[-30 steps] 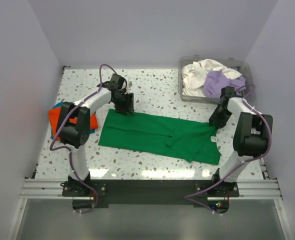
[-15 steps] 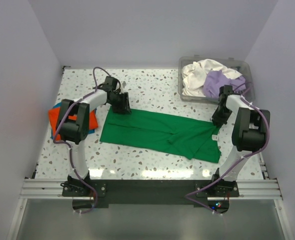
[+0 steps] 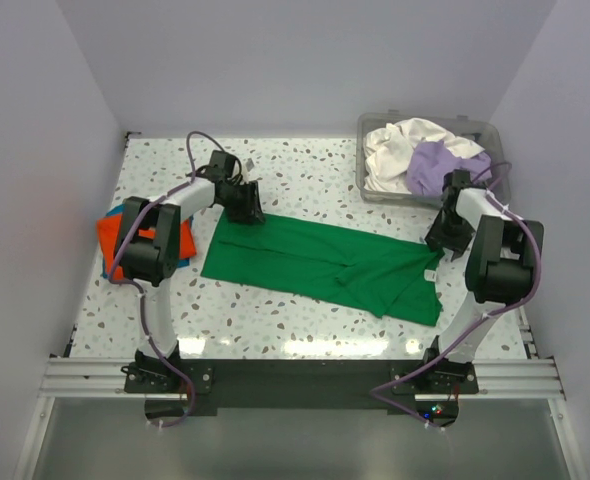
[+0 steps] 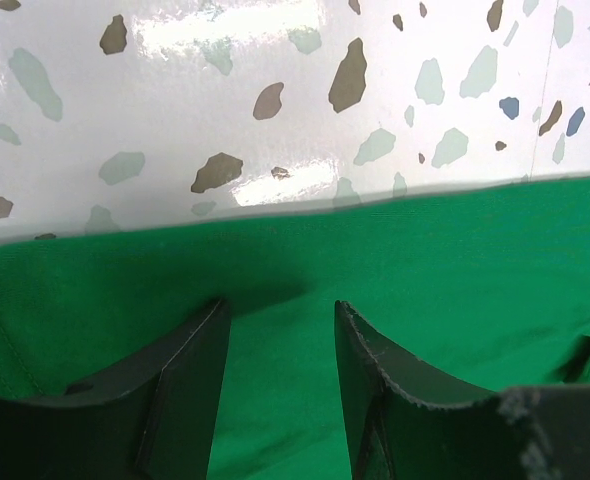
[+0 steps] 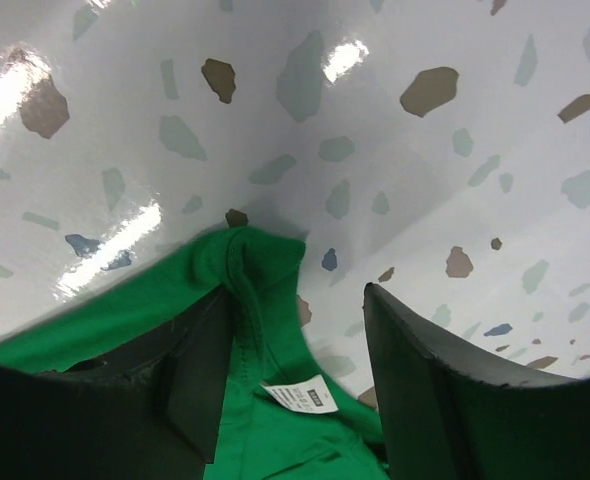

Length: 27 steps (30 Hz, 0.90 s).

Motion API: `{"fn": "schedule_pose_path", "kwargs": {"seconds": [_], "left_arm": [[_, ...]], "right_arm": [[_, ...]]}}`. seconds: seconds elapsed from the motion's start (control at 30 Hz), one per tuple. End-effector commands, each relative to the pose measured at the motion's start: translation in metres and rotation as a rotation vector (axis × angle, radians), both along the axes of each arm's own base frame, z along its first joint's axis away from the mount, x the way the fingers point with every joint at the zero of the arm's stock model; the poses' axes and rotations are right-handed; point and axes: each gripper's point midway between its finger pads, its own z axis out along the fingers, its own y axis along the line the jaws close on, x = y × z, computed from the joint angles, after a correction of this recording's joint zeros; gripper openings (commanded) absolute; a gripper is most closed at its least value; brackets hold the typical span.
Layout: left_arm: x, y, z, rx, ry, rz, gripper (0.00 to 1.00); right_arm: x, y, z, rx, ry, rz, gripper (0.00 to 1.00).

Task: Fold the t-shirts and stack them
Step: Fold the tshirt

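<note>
Speckled table (image 3: 305, 180), green t-shirt (image 3: 315, 262) lengthwise left-right

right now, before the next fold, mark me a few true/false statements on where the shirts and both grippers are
1. The green t-shirt lies spread on the table, with both grippers at its far edge. True.
2. The clear plastic bin is empty. False: it holds a white shirt and a lavender shirt.
3. The left gripper is open over green cloth. True.
4. The right gripper is shut on the lavender shirt. False: it is open at the green t-shirt's corner, near a white label.
5. An orange shirt lies at the table's left edge. True.
</note>
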Motion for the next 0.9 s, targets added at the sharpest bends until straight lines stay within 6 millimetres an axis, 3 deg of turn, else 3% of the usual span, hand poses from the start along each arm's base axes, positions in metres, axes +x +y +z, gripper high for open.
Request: {"fn": "schedule_pose_path", "kwargs": {"seconds": [0.0,0.2,0.33,0.5,0.53,0.63,0.67,0.87], "left_arm": [[0.004,0.015,-0.016,0.063,-0.007,-0.010,0.52],[0.011,0.013,0.010,0.048,-0.055,-0.018,0.52],[0.014,0.011,0.022,0.040,-0.075,-0.023,0.52],[0.016,0.010,0.032,0.034,-0.090,-0.022,0.52],[0.015,0.010,0.032,0.035,-0.089,-0.024,0.52],[0.013,0.009,0.030,0.030,-0.082,-0.026,0.52],[0.011,0.009,0.028,0.032,-0.074,-0.027,0.52],[0.004,0.011,0.022,0.034,-0.061,-0.028,0.53]], "right_arm": [[0.002,-0.019,0.041,-0.095,-0.049,-0.003,0.58],[-0.002,-0.018,0.085,-0.110,-0.147,-0.008,0.64],[0.007,-0.006,0.098,-0.042,-0.214,0.014,0.66],[0.021,0.033,0.084,0.166,-0.273,0.092,0.63],[0.019,0.039,0.072,0.203,-0.250,0.098,0.62],[0.020,0.055,0.054,0.299,-0.228,0.118,0.51],[0.020,0.058,0.050,0.317,-0.224,0.119,0.45],[0.010,0.052,0.031,0.290,-0.155,0.093,0.30]]}}
